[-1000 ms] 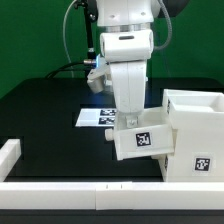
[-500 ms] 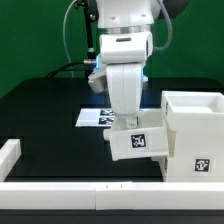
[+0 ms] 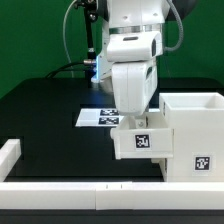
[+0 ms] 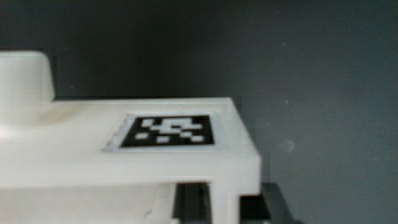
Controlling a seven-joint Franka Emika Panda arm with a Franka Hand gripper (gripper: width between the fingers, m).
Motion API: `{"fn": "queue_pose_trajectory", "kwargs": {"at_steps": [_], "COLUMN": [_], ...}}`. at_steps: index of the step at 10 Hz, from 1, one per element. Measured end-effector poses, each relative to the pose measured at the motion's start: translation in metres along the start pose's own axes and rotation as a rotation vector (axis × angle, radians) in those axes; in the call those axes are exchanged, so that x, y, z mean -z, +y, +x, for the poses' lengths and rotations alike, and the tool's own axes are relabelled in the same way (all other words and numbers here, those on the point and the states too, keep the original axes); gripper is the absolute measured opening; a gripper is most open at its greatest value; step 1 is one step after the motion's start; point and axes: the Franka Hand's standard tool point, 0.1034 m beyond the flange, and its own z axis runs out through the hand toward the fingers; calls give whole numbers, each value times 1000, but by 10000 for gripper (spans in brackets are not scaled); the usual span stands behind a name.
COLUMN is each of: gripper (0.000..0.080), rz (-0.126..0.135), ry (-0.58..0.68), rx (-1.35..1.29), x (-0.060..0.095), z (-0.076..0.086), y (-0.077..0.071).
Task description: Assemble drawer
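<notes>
My gripper is shut on the wall of a small white drawer tray with a square tag on its face. It holds the tray just above the black table, against the left side of the large white housing at the exterior view's right. In the wrist view the tray fills the lower part, showing its tag and a rounded white part. The dark fingers stand on either side of the tray's wall. A second tray is out of view.
The marker board lies on the table behind the arm. Low white rails edge the table at the front and at the exterior view's left.
My gripper has carried the tray toward the exterior view's right, closer against the housing, and the tray sits more level than before.
</notes>
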Motion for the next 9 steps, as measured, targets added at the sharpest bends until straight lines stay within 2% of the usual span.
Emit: {"fn": "queue_pose_trajectory", "kwargs": {"at_steps": [3, 7, 8, 9], "gripper": [39, 39, 39, 39], "rz": [1, -3, 8, 30], "ry": [-15, -26, -13, 3], "rx": [111, 95, 90, 28], "x": [0, 1, 0, 0], "z": [-2, 0, -13, -34], "y": [-1, -2, -1, -1]}}
